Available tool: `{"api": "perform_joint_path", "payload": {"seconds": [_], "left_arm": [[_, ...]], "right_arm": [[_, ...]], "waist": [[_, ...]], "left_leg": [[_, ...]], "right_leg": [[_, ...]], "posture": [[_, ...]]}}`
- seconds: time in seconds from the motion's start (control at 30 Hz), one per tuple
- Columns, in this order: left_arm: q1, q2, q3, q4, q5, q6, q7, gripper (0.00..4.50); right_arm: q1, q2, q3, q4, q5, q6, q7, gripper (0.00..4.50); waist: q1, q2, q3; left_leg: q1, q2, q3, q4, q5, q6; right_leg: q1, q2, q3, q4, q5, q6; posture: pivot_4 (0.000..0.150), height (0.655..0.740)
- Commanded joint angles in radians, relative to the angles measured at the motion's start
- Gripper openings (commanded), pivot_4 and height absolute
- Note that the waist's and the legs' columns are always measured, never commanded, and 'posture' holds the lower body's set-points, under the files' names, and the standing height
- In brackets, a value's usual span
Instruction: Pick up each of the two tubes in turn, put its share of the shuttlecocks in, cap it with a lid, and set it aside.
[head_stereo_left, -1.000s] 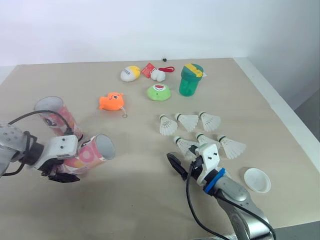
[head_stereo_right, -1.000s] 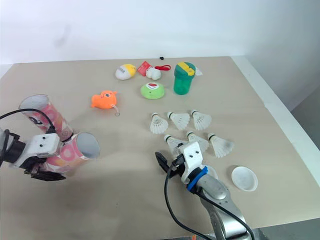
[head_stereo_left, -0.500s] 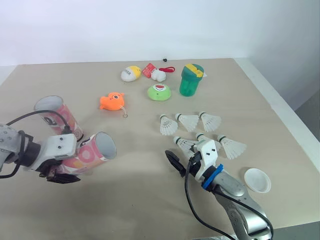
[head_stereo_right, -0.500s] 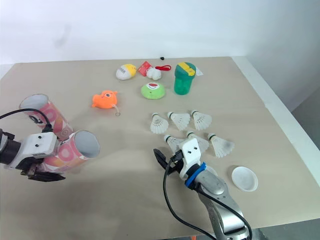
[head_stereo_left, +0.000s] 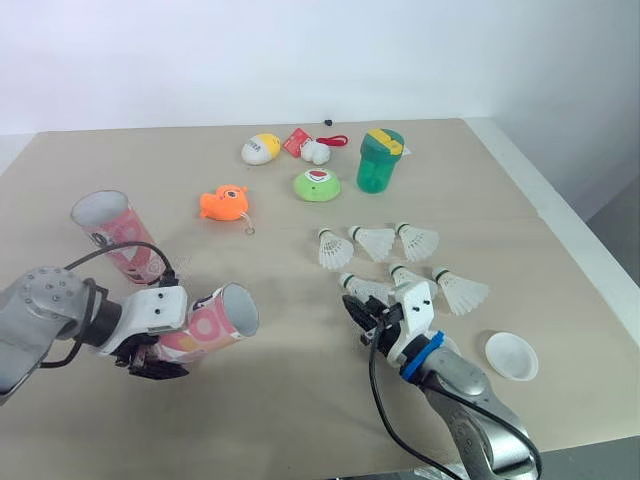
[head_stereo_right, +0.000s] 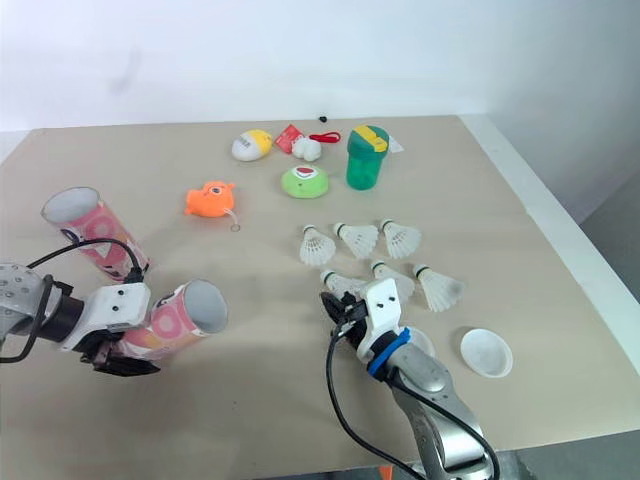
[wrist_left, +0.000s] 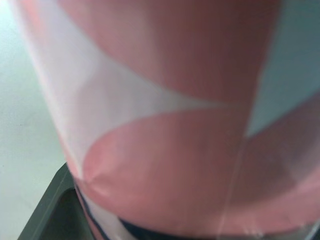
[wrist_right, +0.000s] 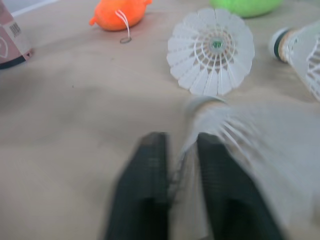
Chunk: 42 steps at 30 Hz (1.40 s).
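While the left tool (head_stereo_left: 163, 342) grips a tube (head_stereo_left: 215, 320), the right tool (head_stereo_left: 363, 312) is closing on a shuttlecock (head_stereo_left: 366, 289).

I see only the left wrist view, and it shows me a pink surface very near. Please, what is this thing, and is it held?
Observer: It is a pink tube. The left gripper's jaws are shut on it, and its open mouth faces the shuttlecocks.
Operator: Where is the other tube?
Observer: The second tube is apart from the held one, farther from the robot.
Operator: And what does the right arm do?
Observer: The right gripper is at the nearest shuttlecock; I cannot tell if it grips.
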Motion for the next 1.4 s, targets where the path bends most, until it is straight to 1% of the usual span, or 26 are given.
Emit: {"api": "perform_joint_path", "payload": {"seconds": [0.03, 0.17, 0.33, 0.43, 0.5, 0.6, 0.73, 0.87, 0.97, 1.07, 1.1, 1.13, 1.17, 1.23, 1.27, 1.3, 1.33, 1.37, 1.4], "left_arm": [[-0.014, -0.006, -0.012, 0.004, 0.014, 0.003, 0.004, 3.28], [-0.021, -0.012, -0.022, 0.007, 0.017, 0.008, 0.006, 3.28], [-0.042, -0.028, -0.039, 0.019, 0.026, 0.008, 0.009, 3.28], [-0.056, -0.037, -0.048, 0.027, 0.031, 0.007, 0.004, 3.28], [-0.069, -0.044, -0.057, 0.040, 0.037, 0.003, 0.003, 3.28], [-0.085, -0.055, -0.065, 0.052, 0.043, 0.001, 0.001, 3.28], [-0.104, -0.066, -0.070, 0.060, 0.047, 0.001, -0.003, 3.28], [-0.112, -0.070, -0.064, 0.065, 0.051, 0.002, -0.007, 3.28], [-0.104, -0.073, -0.062, 0.054, 0.050, 0.007, -0.004, 3.28], [-0.096, -0.078, -0.057, 0.040, 0.041, 0.017, 0.002, 3.28], [-0.094, -0.079, -0.055, 0.039, 0.040, 0.018, 0.003, 3.28], [-0.093, -0.079, -0.053, 0.037, 0.039, 0.020, 0.004, 3.28], [-0.090, -0.079, -0.051, 0.034, 0.036, 0.022, 0.005, 3.28], [-0.086, -0.079, -0.047, 0.030, 0.034, 0.024, 0.007, 3.28], [-0.085, -0.080, -0.046, 0.030, 0.034, 0.024, 0.008, 3.28], [-0.083, -0.081, -0.046, 0.030, 0.034, 0.025, 0.009, 3.28], [-0.080, -0.082, -0.045, 0.029, 0.034, 0.025, 0.010, 3.28], [-0.078, -0.083, -0.045, 0.030, 0.035, 0.024, 0.011, 3.28], [-0.075, -0.083, -0.044, 0.031, 0.037, 0.022, 0.012, 3.28]], "right_arm": [[0.003, 0.008, -0.014, -0.020, 0.025, -0.006, 0.001, 0.11], [0.009, 0.005, -0.014, -0.041, 0.051, -0.003, 0.017, 0.11], [-0.070, -0.049, -0.017, -0.144, 0.203, 0.061, 0.132, 0.11], [-0.185, -0.114, -0.030, -0.183, 0.327, 0.168, 0.194, 0.11], [-0.293, -0.167, -0.022, -0.173, 0.370, 0.216, 0.249, 0.11], [-0.397, -0.222, 0.028, -0.138, 0.375, 0.239, 0.325, 0.11], [-0.504, -0.260, 0.125, -0.064, 0.332, 0.228, 0.432, 0.11], [-0.565, -0.238, 0.200, 0.003, 0.289, 0.206, 0.475, 0.11], [-0.609, -0.153, 0.262, 0.077, 0.260, 0.186, 0.471, 0.11], [-0.622, -0.086, 0.272, 0.103, 0.258, 0.191, 0.452, 0.11], [-0.620, -0.080, 0.264, 0.103, 0.260, 0.195, 0.450, 0.68], [-0.618, -0.078, 0.259, 0.101, 0.259, 0.198, 0.451, 0.89], [-0.611, -0.075, 0.239, 0.092, 0.277, 0.208, 0.450, 1.34], [-0.593, -0.068, 0.200, 0.074, 0.309, 0.222, 0.441, 2.28], [-0.581, -0.064, 0.179, 0.065, 0.323, 0.225, 0.434, 2.83], [-0.558, -0.063, 0.160, 0.052, 0.327, 0.221, 0.419, 3.23], [-0.531, -0.058, 0.138, 0.039, 0.327, 0.210, 0.395, 3.76], [-0.506, -0.047, 0.114, 0.029, 0.320, 0.190, 0.365, 4.20], [-0.477, -0.037, 0.087, 0.021, 0.304, 0.167, 0.326, 4.43]], "waist": [[0.000, 0.000, 0.000], [0.000, 0.000, 0.000], [0.000, 0.001, 0.000], [0.001, 0.001, 0.000], [0.001, 0.001, 0.000], [0.003, 0.001, 0.000], [0.003, 0.001, 0.000], [0.003, 0.001, 0.000], [0.001, 0.001, 0.000], [0.002, 0.001, 0.000], [0.003, 0.001, 0.000], [0.004, 0.001, 0.000], [0.004, 0.001, 0.000], [0.003, 0.001, 0.000], [0.003, 0.001, 0.000], [0.003, 0.001, 0.000], [0.003, 0.001, 0.000], [0.004, 0.001, 0.000], [0.003, 0.001, 0.000]], "left_leg": [[0.000, 0.000, 0.000, 0.000, 0.000, 0.000], [0.001, 0.000, 0.001, 0.000, 0.000, 0.000], [0.001, 0.000, 0.001, 0.000, 0.000, 0.000], [0.001, -0.001, 0.001, 0.001, 0.002, 0.003], [0.002, -0.001, 0.001, 0.001, 0.003, 0.004], [0.003, -0.002, 0.002, 0.001, 0.005, 0.008], [0.002, -0.002, 0.001, 0.001, 0.006, 0.008], [0.001, -0.002, 0.001, 0.001, 0.006, 0.008], [0.001, -0.001, 0.001, 0.001, 0.006, 0.008], [0.001, 0.000, 0.000, 0.001, 0.006, 0.008], [0.001, 0.000, 0.000, 0.001, 0.006, 0.008], [0.000, 0.000, 0.000, 0.001, 0.006, 0.008], [0.000, -0.001, 0.000, 0.001, 0.006, 0.008], [-0.001, -0.002, 0.001, 0.001, 0.006, 0.008], [-0.001, -0.002, 0.001, 0.001, 0.006, 0.008], [-0.001, -0.002, 0.001, 0.001, 0.006, 0.008], [-0.001, -0.001, 0.001, 0.001, 0.006, 0.008], [0.000, -0.001, 0.001, 0.000, 0.006, 0.008], [0.000, -0.001, 0.000, 0.000, 0.006, 0.008]], "right_leg": [[0.000, 0.000, 0.001, 0.000, 0.000, 0.000], [0.000, 0.000, 0.001, 0.000, 0.000, 0.000], [0.001, 0.000, 0.002, 0.000, 0.001, 0.001], [0.001, 0.000, 0.003, 0.000, 0.002, 0.001], [0.002, 0.000, 0.004, 0.000, 0.002, -0.001], [0.003, 0.001, 0.006, 0.000, 0.003, -0.001], [0.002, 0.001, 0.006, 0.000, 0.003, -0.002], [0.002, 0.002, 0.006, 0.000, 0.004, -0.002], [0.001, 0.003, 0.006, 0.000, 0.005, 0.001], [0.001, 0.004, 0.006, 0.000, 0.006, 0.001], [0.001, 0.004, 0.005, 0.000, 0.006, 0.001], [0.001, 0.004, 0.005, 0.000, 0.006, 0.001], [0.001, 0.003, 0.006, 0.000, 0.006, 0.001], [0.001, 0.002, 0.007, -0.001, 0.005, 0.002], [0.001, 0.002, 0.008, -0.001, 0.005, 0.002], [0.001, 0.002, 0.007, -0.001, 0.005, 0.002], [0.001, 0.003, 0.007, -0.001, 0.005, 0.002], [0.001, 0.003, 0.007, -0.001, 0.005, 0.002], [0.001, 0.003, 0.006, -0.001, 0.005, 0.001]], "posture": [[0.150, 0.7400], [0.150, 0.7400], [0.150, 0.7400], [0.150, 0.7400], [0.150, 0.7400], [0.150, 0.7400], [0.150, 0.7400], [0.150, 0.7400], [0.150, 0.7400], [0.150, 0.7400], [0.150, 0.7400], [0.150, 0.7400], [0.150, 0.7400], [0.150, 0.7400], [0.150, 0.7400], [0.150, 0.7400], [0.150, 0.7400], [0.150, 0.7400], [0.150, 0.7400]]}}
